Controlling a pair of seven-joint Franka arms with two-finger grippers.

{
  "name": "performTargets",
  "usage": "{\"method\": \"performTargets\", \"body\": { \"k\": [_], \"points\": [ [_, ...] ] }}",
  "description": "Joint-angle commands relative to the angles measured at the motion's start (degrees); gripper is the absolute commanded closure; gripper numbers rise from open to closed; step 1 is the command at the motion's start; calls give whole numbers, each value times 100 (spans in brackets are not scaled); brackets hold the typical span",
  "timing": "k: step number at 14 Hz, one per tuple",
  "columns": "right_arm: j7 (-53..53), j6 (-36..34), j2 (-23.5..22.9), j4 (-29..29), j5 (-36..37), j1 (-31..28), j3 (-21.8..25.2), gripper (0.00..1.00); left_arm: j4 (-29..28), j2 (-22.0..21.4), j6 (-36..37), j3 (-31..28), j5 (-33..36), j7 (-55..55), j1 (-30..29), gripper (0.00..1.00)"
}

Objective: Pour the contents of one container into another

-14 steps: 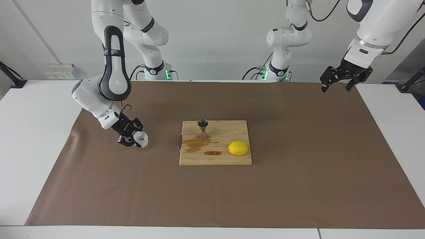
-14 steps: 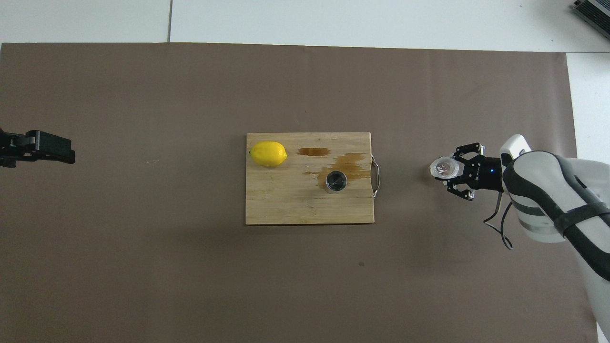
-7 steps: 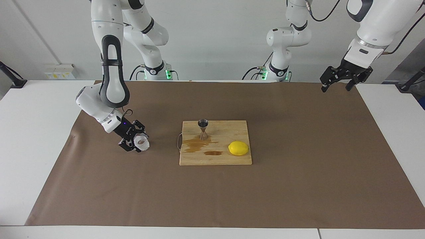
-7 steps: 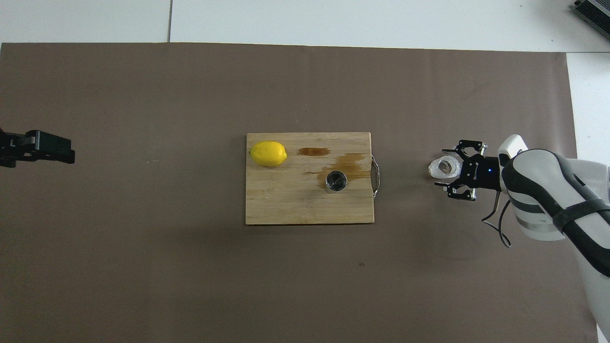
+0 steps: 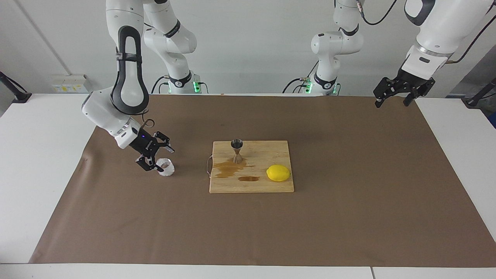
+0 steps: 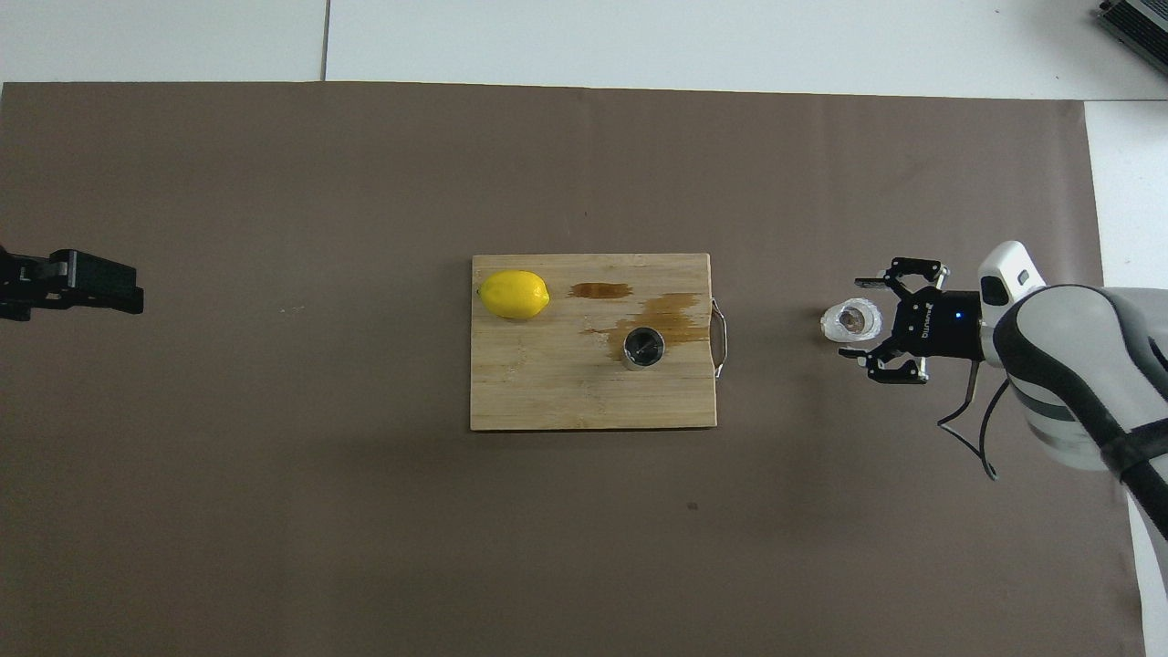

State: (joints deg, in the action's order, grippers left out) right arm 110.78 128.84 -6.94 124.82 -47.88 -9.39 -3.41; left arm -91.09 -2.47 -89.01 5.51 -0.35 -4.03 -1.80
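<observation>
Glass cup (image 5: 165, 167) stands on the counter (image 5: 348, 217) toward the right arm's end, right gripper (image 5: 155, 158) beside it, fingers spread; jigger (image 5: 237, 150) stands on a stained cutting board (image 5: 252, 186). Pouring appears finished. Left gripper (image 5: 392, 98) waits, fingers spread.

We see a plain white wall (image 5: 248, 46) above a white table (image 5: 38, 162) covered by a brown paper sheet (image 5: 348, 201), evenly lit.

A bright yellow oval lemon (image 5: 278, 173) lies on a pale, grained wooden cutting board (image 5: 271, 155) marked with dark brown wet stains (image 5: 231, 169). The shiny steel hourglass jigger (image 5: 236, 150) gleams silver; the knobbly clear glass cup (image 5: 166, 167) looks whitish on a brown paper sheet (image 5: 348, 193) over the white tabletop (image 5: 38, 155).
</observation>
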Motion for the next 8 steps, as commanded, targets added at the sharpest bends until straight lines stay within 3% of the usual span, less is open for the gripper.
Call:
{"method": "performTargets", "body": {
  "k": [1, 6, 8],
  "points": [
    [-1553, -446, 526, -106, 830, -63, -28, 0, -163, -167, 41, -32, 18, 52, 22, 0],
    [-4857, -1070, 1063, -484, 2605, -2, -37, 0, -163, -167, 33, -32, 18, 52, 22, 0],
    [-6150, -1622, 1055, -966, 3492, 17, -63, 0, -163, -167, 33, -32, 18, 52, 22, 0]
  ]
}}
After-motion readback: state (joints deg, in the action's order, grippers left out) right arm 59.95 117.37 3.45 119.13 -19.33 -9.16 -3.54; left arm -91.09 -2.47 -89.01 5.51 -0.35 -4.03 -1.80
